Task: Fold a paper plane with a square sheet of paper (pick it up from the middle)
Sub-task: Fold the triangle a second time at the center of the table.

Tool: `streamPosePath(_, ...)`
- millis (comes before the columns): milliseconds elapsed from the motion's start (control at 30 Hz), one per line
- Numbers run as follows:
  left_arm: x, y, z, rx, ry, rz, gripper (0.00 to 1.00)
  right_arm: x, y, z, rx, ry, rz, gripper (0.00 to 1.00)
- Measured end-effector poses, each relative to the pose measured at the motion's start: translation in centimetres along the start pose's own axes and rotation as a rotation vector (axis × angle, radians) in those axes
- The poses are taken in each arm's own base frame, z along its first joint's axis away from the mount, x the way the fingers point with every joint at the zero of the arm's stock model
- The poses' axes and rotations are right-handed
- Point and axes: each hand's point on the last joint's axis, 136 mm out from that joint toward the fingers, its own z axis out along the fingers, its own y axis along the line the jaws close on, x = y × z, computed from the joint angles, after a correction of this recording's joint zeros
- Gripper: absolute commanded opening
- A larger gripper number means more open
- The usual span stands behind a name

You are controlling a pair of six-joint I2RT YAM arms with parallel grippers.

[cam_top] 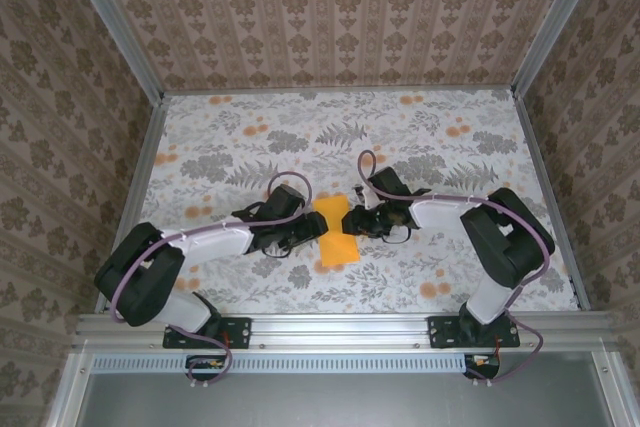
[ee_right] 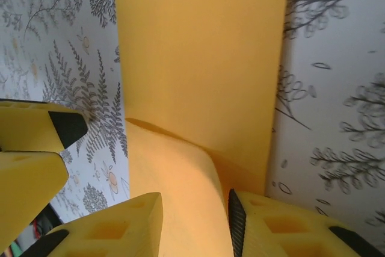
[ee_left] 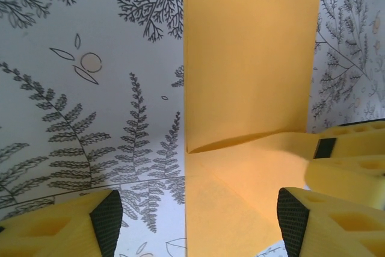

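Beside the folded orange paper (cam_top: 337,232) on the floral cloth (cam_top: 230,137), the left claw (ee_left: 198,215) stands spread wide, the right claw (ee_right: 192,215) partly spread around a raised fold.

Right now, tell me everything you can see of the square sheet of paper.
The square sheet of paper is plain orange-yellow, thin and matte, folded into a long strip lying on the floral cloth between the arms. Its middle humps up off the cloth. The left tool straddles it, open; the right tool flanks the hump, grip unclear.

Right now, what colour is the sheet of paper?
Plain orange-yellow paper, clearest in the left wrist view.
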Motion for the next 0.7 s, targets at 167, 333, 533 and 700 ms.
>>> streamPosePath(167, -0.1, -0.6, -0.4, 0.039, -0.019, -0.009, 0.75, 0.5, 0.1, 0.5, -0.028, 0.033, 0.004, 0.23)
streamPosePath(333, 0.2, -1.6, -0.3, 0.091, -0.029, 0.000, 0.74, -0.6, -0.2, 0.1, -0.043, -0.005, 0.023, 0.11)
streamPosePath(533, 0.4, -3.1, -0.2, 0.170, -0.030, 0.005, 0.62, -1.0, -1.5, -0.4, -0.050, -0.039, 0.079, 0.08)
streamPosePath(700, 0.9, -4.2, 0.5, 0.207, -0.010, 0.025, 0.56, -0.9, -1.6, -0.6, -0.064, -0.051, 0.093, 0.08)
